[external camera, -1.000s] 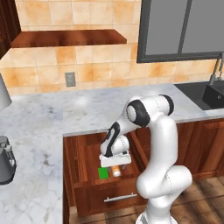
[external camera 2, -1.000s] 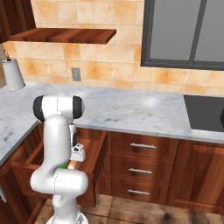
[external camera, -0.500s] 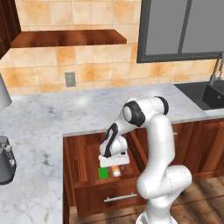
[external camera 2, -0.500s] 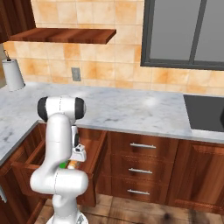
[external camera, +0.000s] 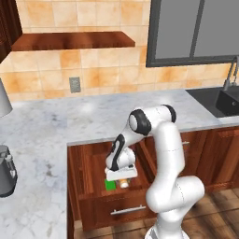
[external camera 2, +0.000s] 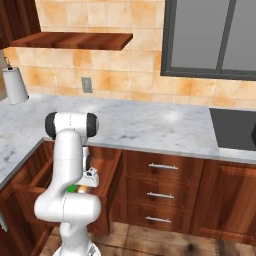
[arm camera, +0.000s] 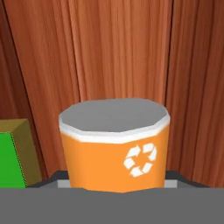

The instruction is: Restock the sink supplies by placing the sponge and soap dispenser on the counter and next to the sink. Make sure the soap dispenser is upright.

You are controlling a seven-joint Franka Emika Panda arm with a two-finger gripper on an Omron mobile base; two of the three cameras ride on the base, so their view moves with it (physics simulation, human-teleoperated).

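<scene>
The white arm reaches down into an open dark reddish-brown wooden drawer (external camera: 88, 186) set under the white-and-grey veined marble counter (external camera: 51, 126), with the hand (external camera: 122, 177) low inside it. Just under the hand lie the flat bright green sponge (external camera: 110, 185) and, touching or just beside it, the small orange-amber soap dispenser (external camera: 123, 183) — both on the drawer floor.

From the hand's own camera the orange dispenser (arm camera: 114, 148) sits dead centre and very close, its grey-white end facing the lens and a white recycling mark on its side; the green sponge (arm camera: 11, 159), with its yellowish edge, is at the left border. Whether the fingers are wide or narrow I cannot tell.

The dark recessed sink (external camera: 219, 100) with its thin grey faucet (external camera: 229, 73) sits well apart, at the counter's far right.
</scene>
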